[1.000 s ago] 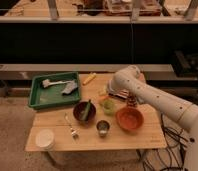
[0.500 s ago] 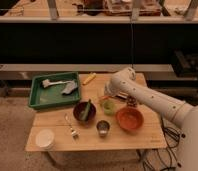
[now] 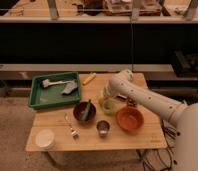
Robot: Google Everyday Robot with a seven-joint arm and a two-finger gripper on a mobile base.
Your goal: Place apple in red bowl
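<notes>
My arm point(image 3: 152, 100) reaches in from the right side of the bench point(image 3: 142, 140) and bends down near its middle. My gripper point(image 3: 106, 97) hangs low there, just behind and to the left of a light green cup point(image 3: 110, 106). My own wrist covers the end of it, so I cannot tell whether the jaws are open or closed, or whether they hold anything.

The red bowl point(image 3: 129, 119) sits on the bench to the right of the green cup, close to it, and just under my forearm. I cannot pick out the apple with any certainty. Nothing shows inside the red bowl.

A dark bowl point(image 3: 85, 111) stands to the left of the green cup, with a green utensil lying in it. A small metal cup point(image 3: 103, 127) stands in front, between the two bowls. A fork point(image 3: 71, 128) lies left of the metal cup, and a round white dish point(image 3: 45, 139) sits near the front left corner.

At the back left is a green tray point(image 3: 38, 100) holding a white thing and a grey thing. A yellow object point(image 3: 89, 78) lies just beside its right edge.
</notes>
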